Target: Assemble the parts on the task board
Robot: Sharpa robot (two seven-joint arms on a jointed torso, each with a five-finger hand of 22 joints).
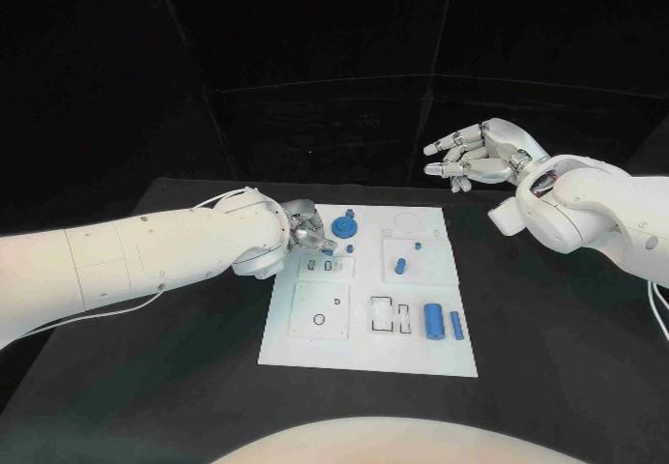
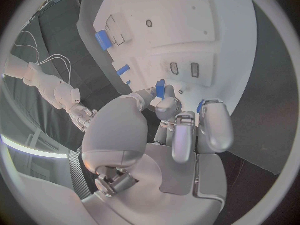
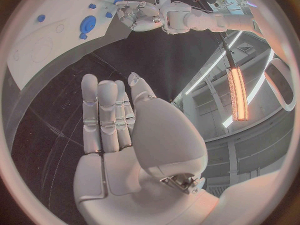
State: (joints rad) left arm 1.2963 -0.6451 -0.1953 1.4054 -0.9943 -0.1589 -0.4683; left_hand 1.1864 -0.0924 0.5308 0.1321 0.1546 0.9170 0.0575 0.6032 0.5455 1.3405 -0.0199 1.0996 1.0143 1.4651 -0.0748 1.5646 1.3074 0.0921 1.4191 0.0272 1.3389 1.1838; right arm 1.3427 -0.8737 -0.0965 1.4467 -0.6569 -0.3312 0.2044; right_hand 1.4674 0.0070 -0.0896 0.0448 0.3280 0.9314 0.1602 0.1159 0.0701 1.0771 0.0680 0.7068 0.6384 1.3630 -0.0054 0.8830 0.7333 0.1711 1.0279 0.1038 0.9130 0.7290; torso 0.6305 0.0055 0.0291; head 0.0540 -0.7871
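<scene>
- The white task board (image 1: 314,348) lies flat in the middle of the black table (image 1: 558,338), its long sides running away from the robot.
- Two blue cylinders (image 1: 434,321) lie side by side near the board's right edge, touching nothing else, long axes pointing straight away from the robot; the thicker one is on the left, the thinner one (image 1: 456,325) on the right.
- Just beside them, toward the board's middle, are narrow rectangular slots (image 1: 382,315); whether anything sits in them cannot be told.
- A blue round gear (image 1: 344,228) sits near the board's far left corner, with a small blue peg (image 1: 350,212) beyond it.
- A short blue piece (image 1: 400,265) lies tilted near the board's middle, and a smaller one (image 1: 417,246) stands just past it.
- The left hand (image 1: 297,232) is over the board's far left edge; in the left wrist view its fingertips (image 2: 167,105) pinch a small blue part (image 2: 160,89) above the board.
- The right hand (image 1: 479,153) hovers beyond the board's far right corner, well apart from it, fingers close together and partly curled and holding nothing.
</scene>
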